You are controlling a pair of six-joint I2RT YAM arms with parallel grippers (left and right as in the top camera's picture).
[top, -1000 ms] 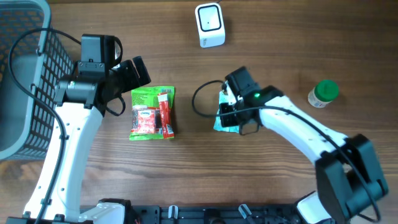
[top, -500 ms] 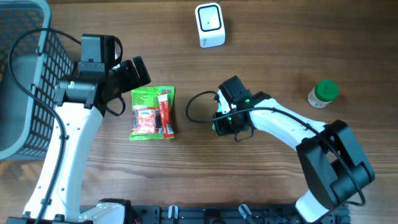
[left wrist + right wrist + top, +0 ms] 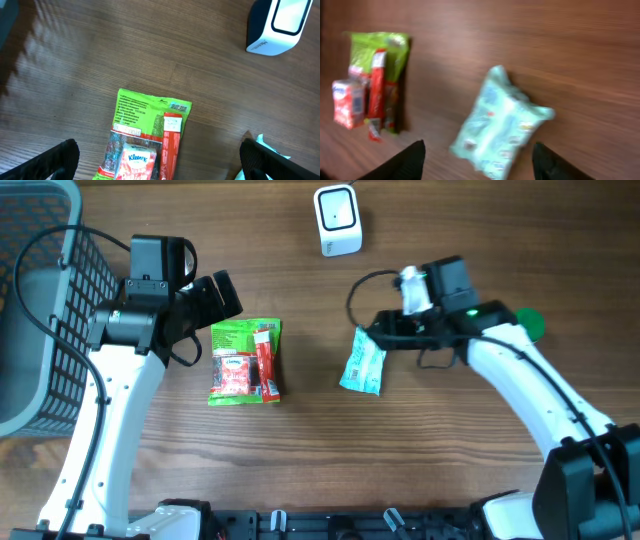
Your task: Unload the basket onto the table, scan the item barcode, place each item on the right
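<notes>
A light blue packet lies on the wooden table, free of any grip. My right gripper hovers open just above and right of it; in the right wrist view the blurred light blue packet shows between and beyond the spread fingers. The white scanner stands at the back centre. My left gripper is open above a pile: a green packet, a red Kleenex pack and a red stick. Its fingers hold nothing.
A grey wire basket fills the far left. A green-lidded jar stands at the right, partly behind my right arm. The scanner shows at the upper right of the left wrist view.
My right gripper has opened and let go of the light blue packet, then swung up and to the right. The packet now lies on the table. The left arm has not moved.
</notes>
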